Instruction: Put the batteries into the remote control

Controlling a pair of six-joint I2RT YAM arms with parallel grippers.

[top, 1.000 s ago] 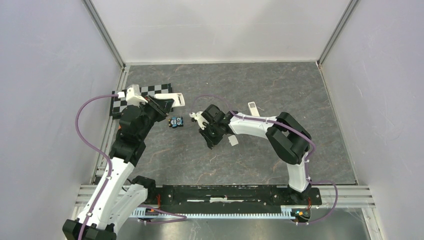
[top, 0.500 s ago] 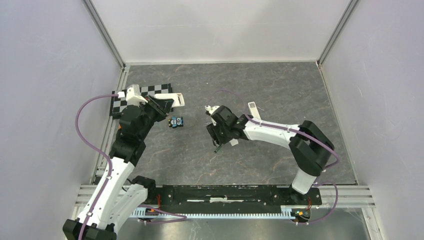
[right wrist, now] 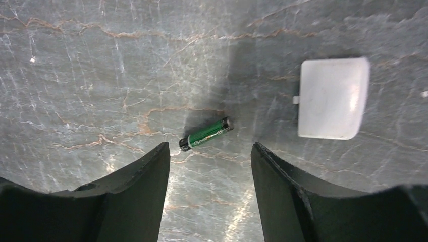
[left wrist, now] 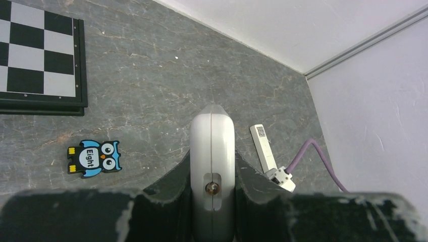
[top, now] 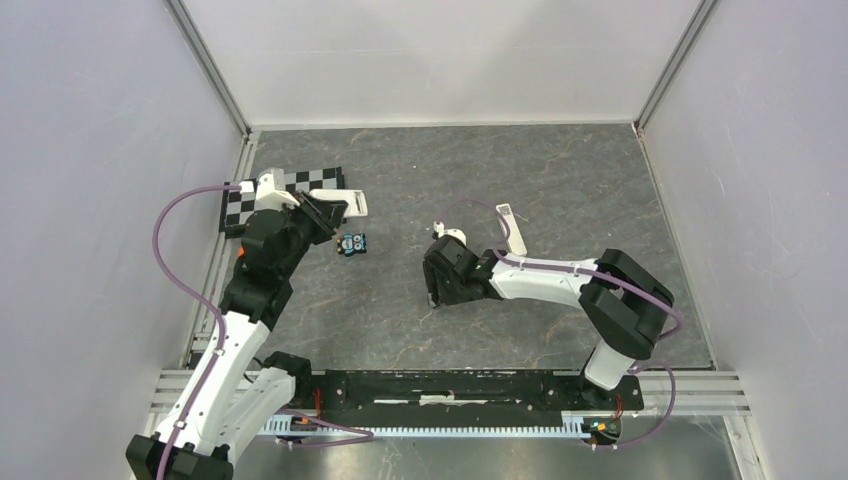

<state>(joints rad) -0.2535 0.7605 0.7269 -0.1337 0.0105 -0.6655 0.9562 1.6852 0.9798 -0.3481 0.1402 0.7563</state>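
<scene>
From above, the right arm (top: pixel 540 280) hides the battery (right wrist: pixel 206 134); the remote (left wrist: pixel 212 151) runs off the left wrist view's bottom.

We hold our left arm (top: pixel 262 275) stretched forward, the left gripper (left wrist: pixel 212 169) clamped on the remote control (left wrist: pixel 212 143), which juts out beyond its fingertips. Our right arm (top: pixel 545 280) bends at the elbow and reaches inward, wrist tipped down, the right gripper (right wrist: pixel 209 151) facing downward with jaws wide apart.
</scene>
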